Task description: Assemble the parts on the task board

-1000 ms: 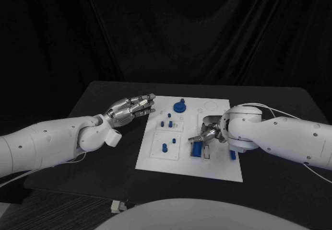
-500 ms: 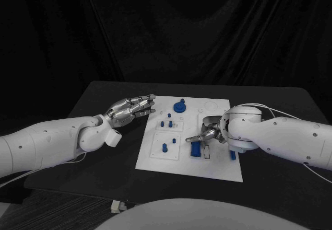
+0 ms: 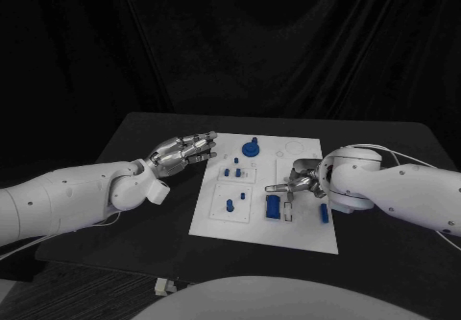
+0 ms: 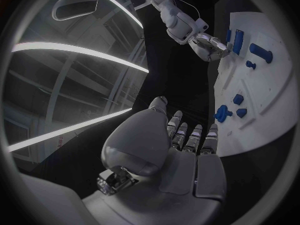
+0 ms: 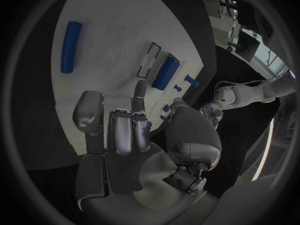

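Note:
The white task board point(image 3: 258, 230) lies in the middle of the black table. On it are a round blue knob point(image 3: 250, 148) at the far edge, small blue pegs point(image 3: 232, 173), a blue block point(image 3: 273, 207) and a blue bar point(image 3: 324, 213). My right hand point(image 3: 300, 181) hovers over the board's right half just beyond the block, fingers spread, holding nothing. My left hand point(image 3: 182, 152) floats off the board's far left corner, fingers stretched out and empty. The right wrist view has the right hand point(image 5: 125, 135) above the bar point(image 5: 70, 46) and block point(image 5: 165, 71).
Black table point(image 3: 144, 220) surrounds the board, with open room to its left and right. A dark curtain hangs behind. The left wrist view has the left hand point(image 4: 181, 145), the board's edge point(image 4: 262, 85), the knob point(image 4: 223, 114) and the right hand point(image 4: 209, 47).
My right hand and arm have moved slightly to the right, still just beyond the blue block. The left hand has not moved.

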